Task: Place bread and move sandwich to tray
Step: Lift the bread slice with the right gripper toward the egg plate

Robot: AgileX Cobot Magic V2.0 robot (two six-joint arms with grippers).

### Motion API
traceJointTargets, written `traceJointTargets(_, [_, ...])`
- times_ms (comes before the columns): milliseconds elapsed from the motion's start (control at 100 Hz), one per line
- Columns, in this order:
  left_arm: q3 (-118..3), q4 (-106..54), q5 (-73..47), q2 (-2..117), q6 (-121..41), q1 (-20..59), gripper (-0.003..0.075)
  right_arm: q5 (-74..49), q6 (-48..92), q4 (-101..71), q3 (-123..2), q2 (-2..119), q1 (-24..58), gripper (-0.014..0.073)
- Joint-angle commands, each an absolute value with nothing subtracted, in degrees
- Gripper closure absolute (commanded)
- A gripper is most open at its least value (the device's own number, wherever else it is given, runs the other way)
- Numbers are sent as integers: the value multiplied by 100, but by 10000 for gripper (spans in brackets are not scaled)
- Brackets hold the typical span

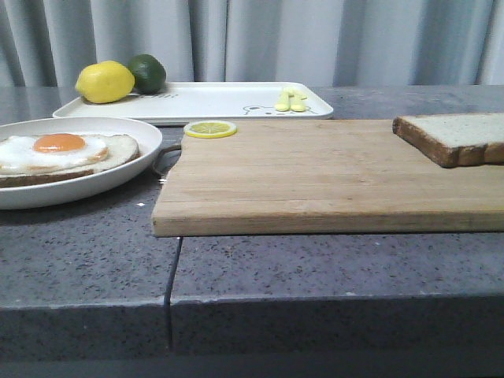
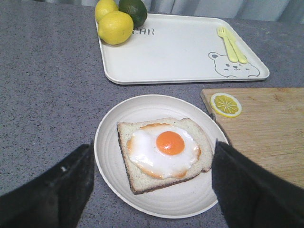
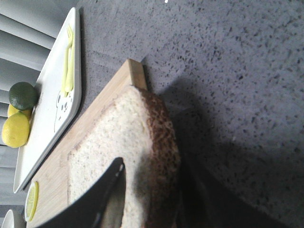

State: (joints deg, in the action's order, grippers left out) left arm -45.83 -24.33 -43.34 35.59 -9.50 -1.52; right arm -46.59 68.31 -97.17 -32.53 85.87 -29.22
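Observation:
The bread lies at the right end of the wooden board. In the right wrist view my right gripper is closed on the bread's edge, with one finger on its pale face and the other past the brown crust. The sandwich, egg on top, sits on its round white plate at the left. My left gripper is open above that plate, with a finger on each side of the sandwich. The tray lies at the back. Neither gripper shows in the front view.
Two lemons and an avocado sit on the tray's left end, and a yellow fork and spoon on its right end. A lemon slice lies on the board's far left corner. The counter edge runs along the front.

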Motion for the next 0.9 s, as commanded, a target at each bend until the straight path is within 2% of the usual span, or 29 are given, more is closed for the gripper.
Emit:
traceJointTargets(0, [-4750,-2598,-3995,3590,-898,-135,236,-4562,6817,-9634,-3287,8554,-2964,365])
traceJointTargets(190, [-4750,-2598,-3995,3590,-898,-135,236,-4562,6817,-9634,-3287,8554,-2964,650])
traceJointTargets(260, [-4750,-2598,-3995,3590,-898,-135,236,-4568,6817,-9641,-3287,8554,-2964,718])
traceJointTargets(520, [-4750,-2598,-3995,3590,-898,-135,236,-5147,6802,-9672,-3519,8278,-2964,701])
traceJointTargets(890, [-4750,-2598,-3995,3590,-898,-135,236,-5534,5633,-9684,-4448,6740,-2822,701])
